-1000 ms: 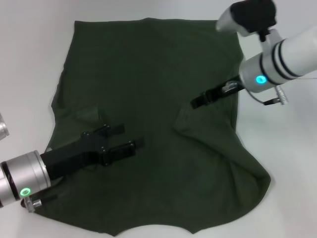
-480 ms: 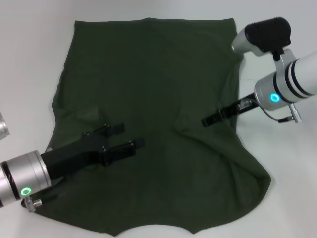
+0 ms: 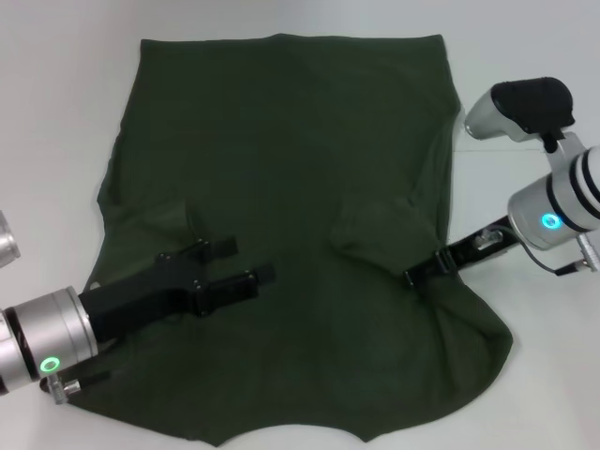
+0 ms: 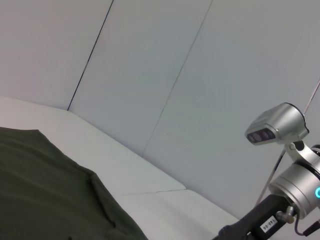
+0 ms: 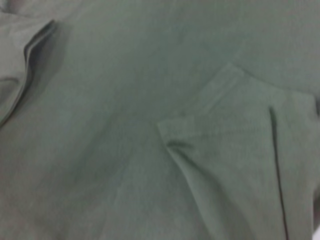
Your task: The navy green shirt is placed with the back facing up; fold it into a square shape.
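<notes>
The navy green shirt point(image 3: 281, 141) lies spread on the white table point(image 3: 56, 94), plain side up, its hem at the far edge. Both sleeves are folded inward onto the body; the right one forms a flap point(image 3: 375, 225). My left gripper point(image 3: 246, 261) hovers open over the shirt's near left part, with nothing between its fingers. Over the shirt's right edge, beside the folded sleeve, is my right gripper point(image 3: 417, 275). The right wrist view is filled by shirt cloth and the sleeve's hemmed corner point(image 5: 225, 100). In the left wrist view, a corner of the shirt point(image 4: 50, 190) shows.
White table surface surrounds the shirt, with bare room at the right point(image 3: 534, 375) and far left. The left wrist view shows a grey wall point(image 4: 175, 75) behind the table and the right arm point(image 4: 285, 190).
My right gripper has moved toward the near right, ending at the shirt's right edge. The left gripper and the folded sleeves have stayed where they were.
</notes>
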### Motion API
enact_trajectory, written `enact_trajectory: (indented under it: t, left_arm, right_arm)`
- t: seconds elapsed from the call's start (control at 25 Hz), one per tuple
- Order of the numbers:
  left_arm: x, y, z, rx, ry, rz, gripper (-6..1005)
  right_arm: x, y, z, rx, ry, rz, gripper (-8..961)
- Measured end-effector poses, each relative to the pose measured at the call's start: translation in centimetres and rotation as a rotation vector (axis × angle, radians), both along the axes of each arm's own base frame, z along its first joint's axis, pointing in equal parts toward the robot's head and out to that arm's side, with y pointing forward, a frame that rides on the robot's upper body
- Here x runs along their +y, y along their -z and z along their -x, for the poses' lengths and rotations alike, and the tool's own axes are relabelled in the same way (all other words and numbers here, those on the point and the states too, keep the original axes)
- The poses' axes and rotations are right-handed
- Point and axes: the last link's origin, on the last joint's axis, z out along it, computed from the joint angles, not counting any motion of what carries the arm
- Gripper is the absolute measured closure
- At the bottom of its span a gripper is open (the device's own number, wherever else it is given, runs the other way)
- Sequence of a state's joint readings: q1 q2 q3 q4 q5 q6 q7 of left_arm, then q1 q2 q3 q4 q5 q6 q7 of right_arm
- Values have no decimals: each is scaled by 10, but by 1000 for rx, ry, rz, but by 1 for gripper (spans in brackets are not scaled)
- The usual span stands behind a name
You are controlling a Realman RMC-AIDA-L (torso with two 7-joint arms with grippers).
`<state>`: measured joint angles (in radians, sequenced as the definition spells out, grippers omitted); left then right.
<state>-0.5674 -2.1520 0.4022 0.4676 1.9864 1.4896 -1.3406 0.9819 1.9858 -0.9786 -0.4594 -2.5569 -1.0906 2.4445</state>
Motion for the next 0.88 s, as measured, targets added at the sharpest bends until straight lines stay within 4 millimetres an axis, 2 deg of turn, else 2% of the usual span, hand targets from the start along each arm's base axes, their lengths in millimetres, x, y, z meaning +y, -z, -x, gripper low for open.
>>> enact_trajectory:
  t: [0.44,0.88]
  left_arm:
    - [-1,0,0,-5,-2,1,92]
    - [0,-1,-1,-11,-5,3,92]
  right_arm:
    - [-8,-11,-12,3,54,28,9]
    - [-9,-10,-4,51,57,47,11]
